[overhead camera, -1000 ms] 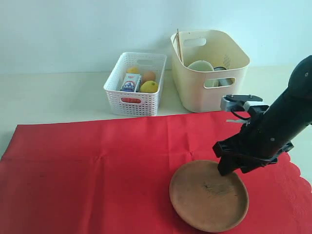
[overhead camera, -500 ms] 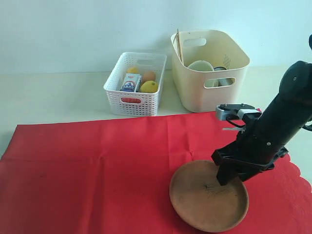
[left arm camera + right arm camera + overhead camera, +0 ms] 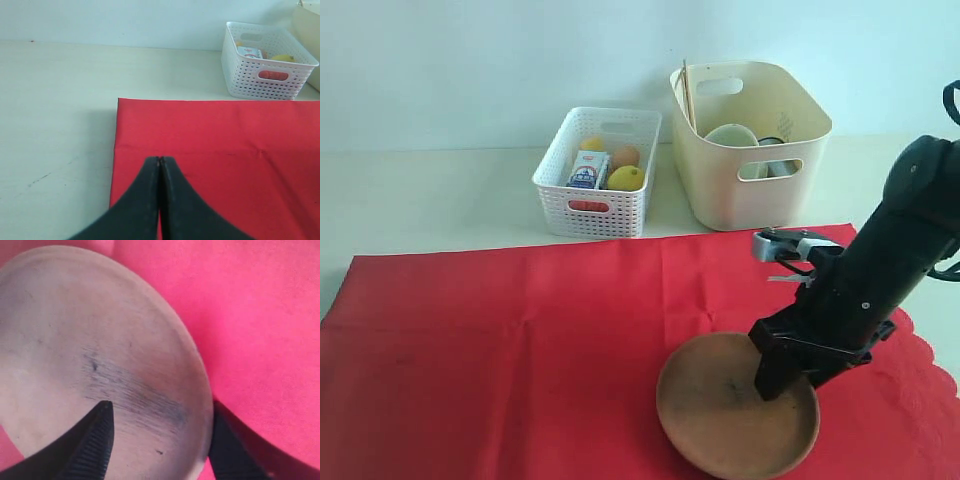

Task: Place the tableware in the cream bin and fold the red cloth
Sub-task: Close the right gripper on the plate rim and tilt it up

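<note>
The round brown plate (image 3: 715, 410) (image 3: 90, 340) lies on the red cloth (image 3: 520, 340) (image 3: 260, 315) at the front right. My right gripper (image 3: 780, 375) (image 3: 161, 407) is open and straddles the plate's right rim, one finger on the inside, the other outside on the cloth. The cream bin (image 3: 750, 195) stands behind the cloth and holds the pale green bowl (image 3: 730, 135) and upright chopsticks (image 3: 687, 92). My left gripper (image 3: 160, 160) is shut on nothing, hovering over the cloth's (image 3: 215, 160) left edge; the exterior view does not show it.
A white lattice basket (image 3: 590, 205) (image 3: 265, 75) with food items stands left of the cream bin, just behind the cloth. Bare pale table (image 3: 55, 110) lies left of the cloth and behind it. The cloth's scalloped edge is at the far right.
My right arm has come down and to the left, and the plate has slid a little to the left and toward the front edge with it. The left gripper stays shut.
</note>
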Robot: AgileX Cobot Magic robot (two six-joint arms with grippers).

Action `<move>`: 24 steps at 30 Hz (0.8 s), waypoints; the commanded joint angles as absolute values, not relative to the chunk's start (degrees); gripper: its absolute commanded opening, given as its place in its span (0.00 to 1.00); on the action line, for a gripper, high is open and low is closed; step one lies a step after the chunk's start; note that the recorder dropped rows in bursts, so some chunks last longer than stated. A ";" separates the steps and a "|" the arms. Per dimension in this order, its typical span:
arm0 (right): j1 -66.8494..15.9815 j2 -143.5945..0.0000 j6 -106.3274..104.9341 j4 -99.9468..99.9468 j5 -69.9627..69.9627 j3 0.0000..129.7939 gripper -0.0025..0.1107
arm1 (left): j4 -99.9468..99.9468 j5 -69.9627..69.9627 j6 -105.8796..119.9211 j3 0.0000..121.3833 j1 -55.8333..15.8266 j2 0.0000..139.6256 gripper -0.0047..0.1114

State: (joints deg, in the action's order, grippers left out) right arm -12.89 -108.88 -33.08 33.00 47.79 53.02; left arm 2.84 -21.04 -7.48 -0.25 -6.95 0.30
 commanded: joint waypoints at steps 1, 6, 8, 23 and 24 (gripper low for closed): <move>-12.86 -110.08 -35.66 34.47 47.69 53.01 0.47 | 2.46 -20.44 -7.71 0.00 -7.40 0.00 0.04; -12.86 -110.08 -35.76 33.63 45.64 53.01 0.23 | 2.46 -20.44 -7.71 0.00 -7.40 0.00 0.04; -12.86 -110.08 -35.76 32.65 44.61 53.01 0.11 | 2.46 -20.44 -7.71 0.00 -7.40 0.00 0.04; -12.86 -101.34 -32.85 30.09 41.62 53.01 0.02 | 2.46 -20.44 -7.71 0.00 -7.40 0.00 0.04; -12.86 -99.99 -32.85 30.09 42.05 53.13 0.02 | 2.46 -20.44 -7.71 0.00 -7.40 0.00 0.04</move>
State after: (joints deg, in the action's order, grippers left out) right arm -12.89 -103.38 -32.86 30.94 42.15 53.02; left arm 2.84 -21.04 -7.48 -0.25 -6.95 0.30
